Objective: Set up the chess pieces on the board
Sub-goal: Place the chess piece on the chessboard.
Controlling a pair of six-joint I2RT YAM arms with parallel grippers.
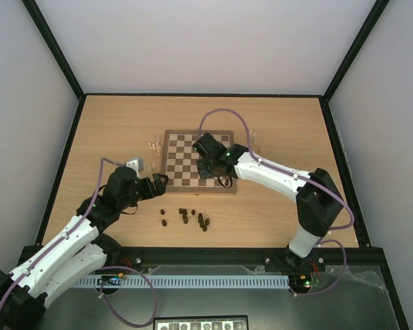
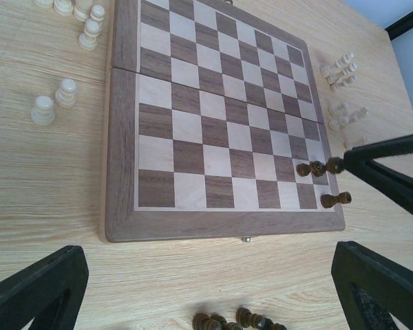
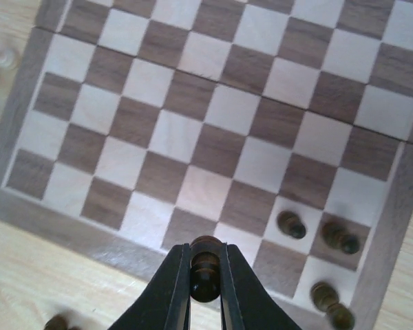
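Observation:
The board (image 1: 186, 148) lies mid-table and also shows in the left wrist view (image 2: 213, 124) and the right wrist view (image 3: 193, 130). My right gripper (image 3: 206, 278) is shut on a dark chess piece (image 3: 206, 265) and holds it over the middle of the board. Three dark pieces (image 3: 291, 225) stand on the board's near right corner squares (image 2: 334, 200). My left gripper (image 1: 161, 181) is open and empty, well above the table off the board's near left corner. A cluster of dark pieces (image 1: 186, 216) lies on the table.
Cream pieces stand on the table left of the board (image 2: 54, 102) and right of it (image 2: 339, 69). Loose dark pieces (image 2: 237, 320) lie on the table off the board's near edge. The right arm's fingers (image 2: 392, 165) reach in over the middle of the board.

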